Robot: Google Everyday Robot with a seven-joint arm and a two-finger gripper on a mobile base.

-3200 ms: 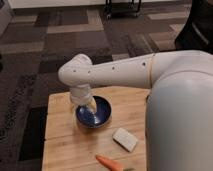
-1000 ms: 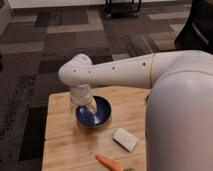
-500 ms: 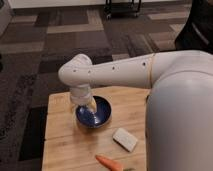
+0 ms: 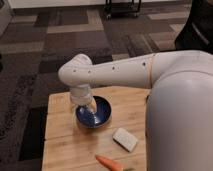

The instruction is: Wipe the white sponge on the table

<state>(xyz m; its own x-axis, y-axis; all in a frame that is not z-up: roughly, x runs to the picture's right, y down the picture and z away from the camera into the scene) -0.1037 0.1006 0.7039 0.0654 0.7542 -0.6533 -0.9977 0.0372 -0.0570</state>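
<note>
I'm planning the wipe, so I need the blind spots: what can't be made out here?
Camera view:
- Blue bowl: inside partly hidden by the open hand hanging over it.
- Carrot: cut off by the bottom edge.
- Table: right part hidden behind the robot's body.

The white arm point(image 4: 115, 70) is reaching over the table point(image 4: 60, 145) from the right. Its gripper point(image 4: 88, 108) is hanging over the left part of the blue bowl point(image 4: 104, 114), fingers standing apart, holding nothing. The white sponge point(image 4: 125, 139) is lying near the bowl, not touching it. 1 orange carrot point(image 4: 107, 162) is lying by the near edge.
</note>
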